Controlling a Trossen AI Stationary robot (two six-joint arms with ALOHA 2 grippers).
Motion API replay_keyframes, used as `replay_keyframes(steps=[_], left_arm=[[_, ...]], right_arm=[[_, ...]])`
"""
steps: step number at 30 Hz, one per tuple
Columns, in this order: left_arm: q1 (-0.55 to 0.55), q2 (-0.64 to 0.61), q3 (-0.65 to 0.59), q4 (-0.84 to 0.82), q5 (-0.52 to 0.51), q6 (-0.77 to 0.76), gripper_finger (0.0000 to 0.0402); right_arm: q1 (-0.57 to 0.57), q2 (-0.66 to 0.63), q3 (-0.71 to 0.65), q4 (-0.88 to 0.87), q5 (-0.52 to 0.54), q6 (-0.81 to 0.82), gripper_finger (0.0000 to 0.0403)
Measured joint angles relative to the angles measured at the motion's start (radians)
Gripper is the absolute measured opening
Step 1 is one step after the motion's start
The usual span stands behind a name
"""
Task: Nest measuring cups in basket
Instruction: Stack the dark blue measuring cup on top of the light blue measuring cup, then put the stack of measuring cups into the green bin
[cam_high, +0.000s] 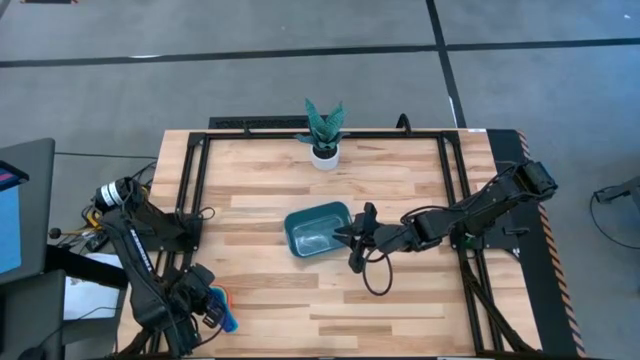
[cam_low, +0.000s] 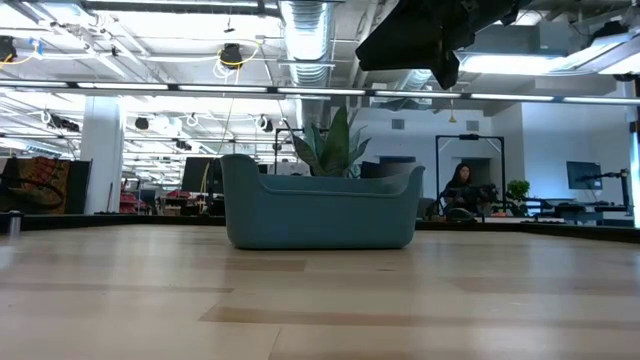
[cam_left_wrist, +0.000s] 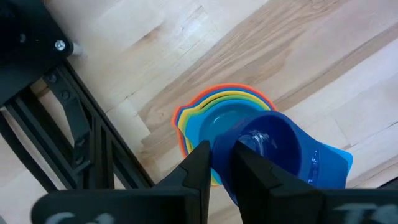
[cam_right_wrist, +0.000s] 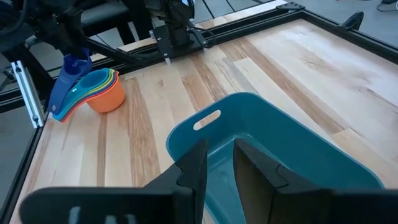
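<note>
The teal basket (cam_high: 318, 229) is sitting in the middle of the desk (cam_high: 400, 300). The right tool (cam_high: 356, 238) is hanging over its right rim, fingers narrow, holding nothing. Far from the basket, at the desk's front-left corner, the left tool (cam_high: 212, 305) is pinching the dark blue cup (cam_left_wrist: 283, 152) above the nested measuring cups (cam_right_wrist: 93, 87).

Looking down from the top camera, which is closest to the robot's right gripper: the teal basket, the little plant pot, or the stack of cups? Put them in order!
From the right gripper:
1. Basket, right beside the gripper, mid-table.
2. Plant pot, at the table's far edge.
3. Stack of measuring cups, farthest, at the near left corner by the left gripper.
</note>
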Motion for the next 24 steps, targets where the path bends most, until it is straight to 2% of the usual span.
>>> replay_keyframes(steps=[5,9,12,18,24], left_arm=[[0.000,-0.002,-0.026,0.011,0.020,-0.036,0.0044],[0.000,-0.002,-0.094,0.062,0.096,-0.053,0.0058],[0.000,-0.001,-0.115,0.081,0.108,-0.057,0.0092],[0.000,-0.012,-0.112,0.083,0.095,-0.045,0.0191],[0.000,-0.024,-0.059,0.051,0.090,0.083,0.0261]], right_arm=[[0.000,0.000,0.000,0.000,-0.003,0.000,0.0103],[0.002,0.000,0.000,0.000,-0.010,0.000,0.0103],[0.003,0.000,0.000,0.000,-0.022,0.000,0.0103],[0.002,0.000,0.000,0.000,-0.022,0.000,0.0103],[0.002,0.000,0.000,0.000,-0.022,-0.001,0.0103]])
